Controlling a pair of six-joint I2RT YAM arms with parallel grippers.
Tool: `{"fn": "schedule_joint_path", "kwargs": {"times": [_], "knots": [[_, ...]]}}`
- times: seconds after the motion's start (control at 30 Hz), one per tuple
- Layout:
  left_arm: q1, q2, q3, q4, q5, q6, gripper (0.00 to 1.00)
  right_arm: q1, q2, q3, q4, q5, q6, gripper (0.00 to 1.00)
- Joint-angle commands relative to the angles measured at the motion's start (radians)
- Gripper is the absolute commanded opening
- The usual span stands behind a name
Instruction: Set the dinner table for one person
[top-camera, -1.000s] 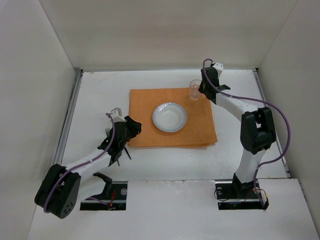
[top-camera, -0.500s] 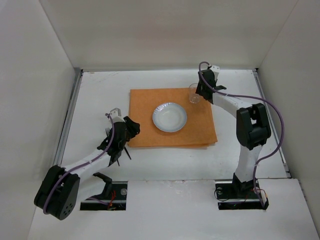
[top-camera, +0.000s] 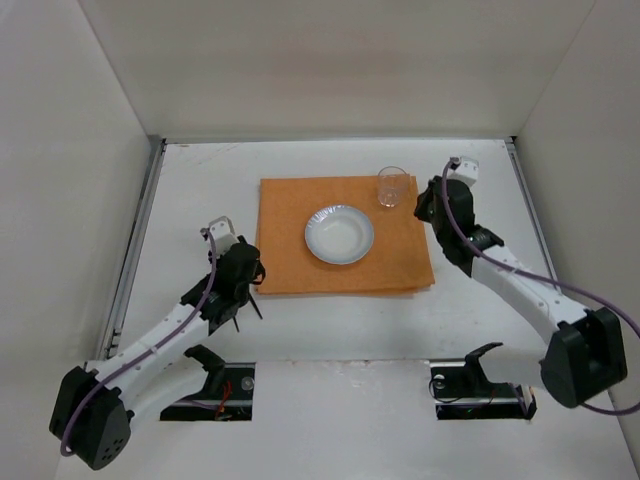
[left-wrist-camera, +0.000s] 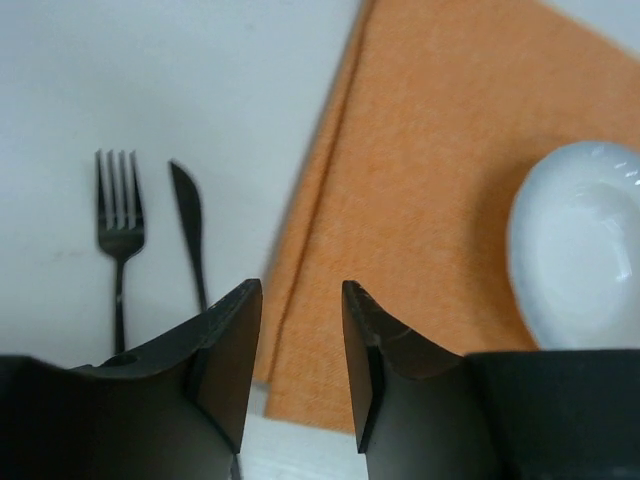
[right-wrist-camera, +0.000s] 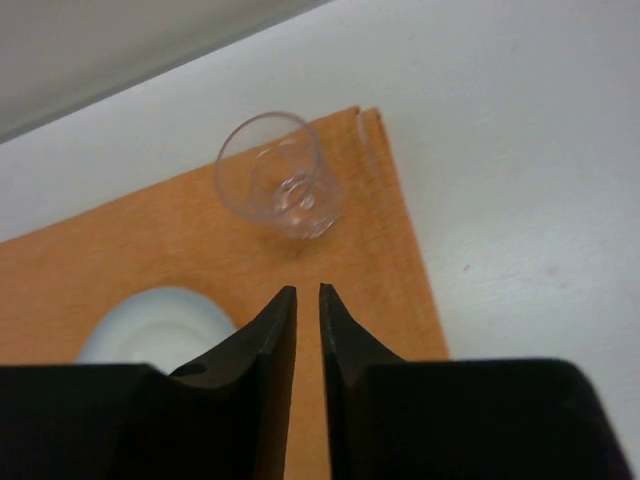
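Top view first: the counter (top-camera: 200, 190) has an orange mat (top-camera: 400, 255) in the middle, a white bowl (top-camera: 339, 234) on it and a clear glass (top-camera: 391, 186) at the mat's far right corner. The left claw (top-camera: 250, 272) hangs by the mat's left edge, and the right claw (top-camera: 426, 206) sits near the glass but not touching it. The cutlery is mostly hidden under the left arm here.

Left wrist cam: the left claw (left-wrist-camera: 300, 290) is parted and empty. A fork (left-wrist-camera: 118, 215) and knife (left-wrist-camera: 190, 225) lie side by side on bare counter, just left of the mat. My worry is that a low sweep snags that mat edge and drags the bowl along, or knocks the cutlery crooked.

Right wrist cam: the right claw (right-wrist-camera: 306, 292) is nearly pinched together, with nothing in it. The glass (right-wrist-camera: 280, 175) stands upright just ahead. It looks light, so any forward bump probably tips it or skids it off the corner.
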Motion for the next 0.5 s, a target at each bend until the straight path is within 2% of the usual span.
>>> {"fn": "schedule_joint_path", "kwargs": {"times": [0.0,0.1,0.27,0.47], "knots": [[-0.010,0.027,0.027,-0.249,-0.120,-0.027,0.32,0.060,-0.096,-0.132,0.116,-0.052,0.046,0.13],[-0.023,0.061,0.021,-0.275,-0.094,-0.070,0.29,0.115,-0.168,-0.201,0.123,-0.108,0.048,0.13],[-0.056,0.133,0.033,-0.286,-0.079,-0.148,0.31,0.215,-0.219,-0.329,0.184,-0.164,0.065,0.25],[-0.033,0.193,0.017,-0.275,-0.022,-0.214,0.29,0.222,-0.210,-0.384,0.253,-0.184,0.099,0.28]]}}
